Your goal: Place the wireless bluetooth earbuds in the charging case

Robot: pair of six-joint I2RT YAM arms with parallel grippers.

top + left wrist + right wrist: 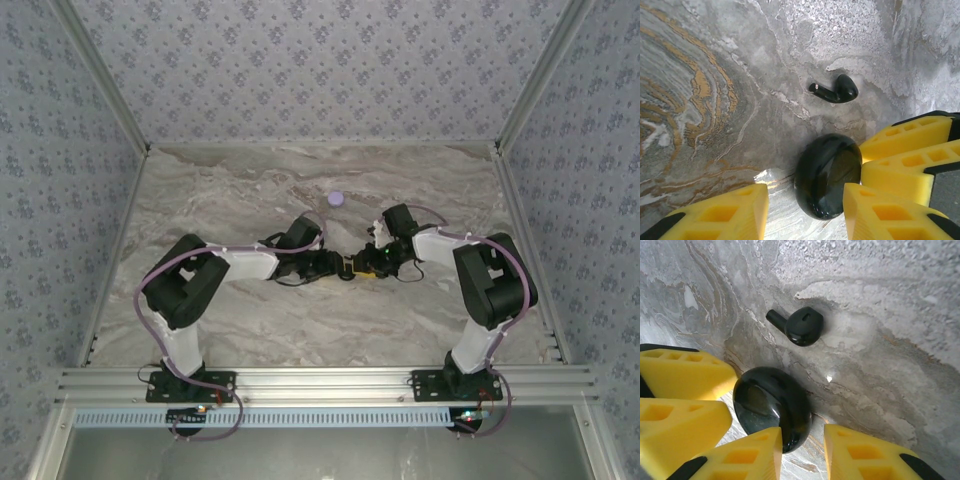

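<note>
Earbud line: we see one black earbud (802, 326) lying on the worktop (300, 340), just beyond the black charging case (825, 172), apart from it and free of both pincers.
Worktop: grey marbled, with patterned walls on three sides.
Left arm (200, 285): we see it reaching in to the middle of the worktop.
Right arm (490, 275): it reaches in from the other side, and the two meet tip to tip.
Left pincer (806, 192): jaws apart, straddling the black charging case. One finger overlaps the case and we see a gap at the other.
Right pincer (802, 432): jaws apart over the same case. We see bare worktop between the case and one finger.
Black charging case: glossy, rounded, lid closed, crowded by all four yellow fingers.
Lavender round case (336, 198): alone, farther back on the worktop.
</note>
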